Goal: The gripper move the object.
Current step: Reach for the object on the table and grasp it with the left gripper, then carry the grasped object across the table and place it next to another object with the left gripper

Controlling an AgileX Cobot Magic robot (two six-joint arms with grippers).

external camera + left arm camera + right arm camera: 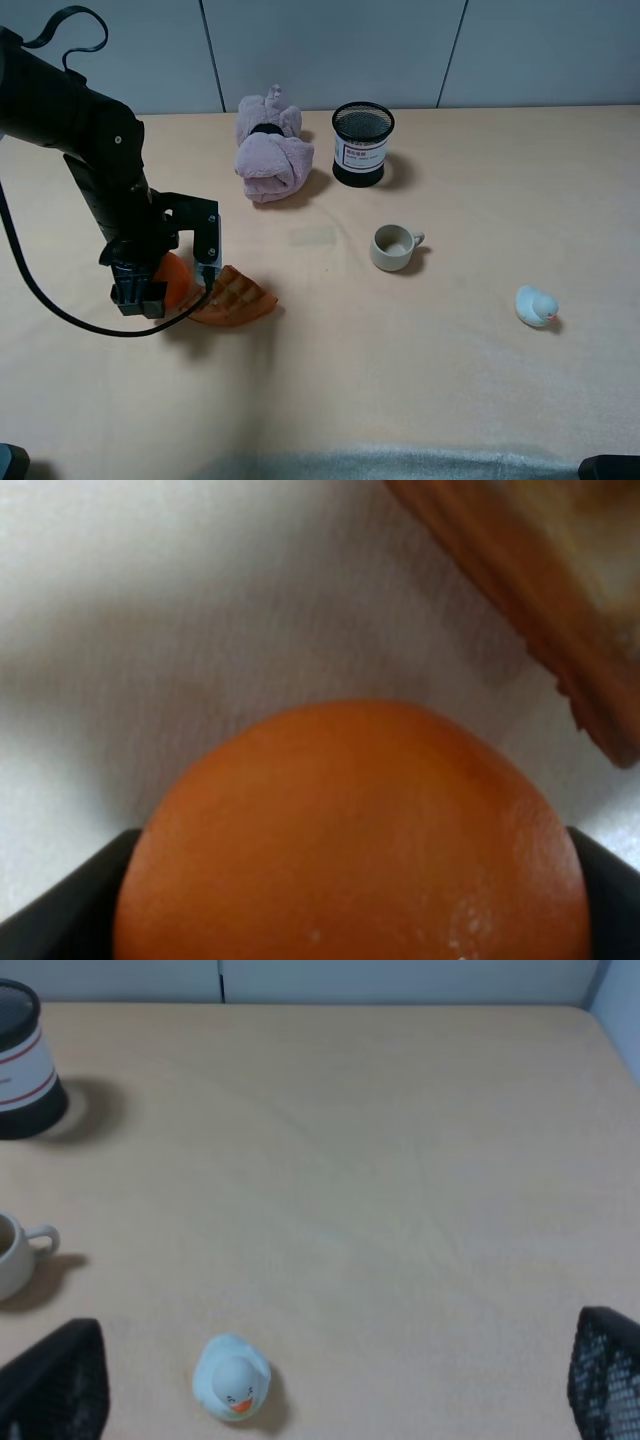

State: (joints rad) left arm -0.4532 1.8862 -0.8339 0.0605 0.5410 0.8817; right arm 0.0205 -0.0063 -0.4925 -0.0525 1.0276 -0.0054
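**Left hand clamped on the orange fruit near the surface's left edge**

The left hand [150, 290], a black two-fingered claw on a bulky black arm with a looping black cable, reaches down over the pale tan surface [480, 380] close to its left edge, about midway between the near and far edges. It grips the round bright orange fruit [175, 280]. In the left wrist view the fruit [350, 840] fills the space between the two black fingers [60, 900], and both press against its sides. Whether the fruit rests on the surface or is raised just above it cannot be told.

An orange-brown waffle wedge [235, 297] lies just beside the fruit, on the side toward the middle of the surface. Its ridged edge [540, 590] shows in the left wrist view, apart from the fruit there.

Along the far edge, a rolled pink cloth [268, 150] sits next to a black mesh cylinder with a white label [362, 143]. A small beige cup with a handle [394, 247] stands upright near the middle of the surface. A small white-and-pale-blue toy duck [535, 306] sits toward the right edge.

The right hand [335, 1360] is spread wide with nothing between its fingers. It is raised over the near right part of the surface, with the duck [232, 1378] below it, and the cup [10, 1255] and the mesh cylinder [20, 1060] farther off.
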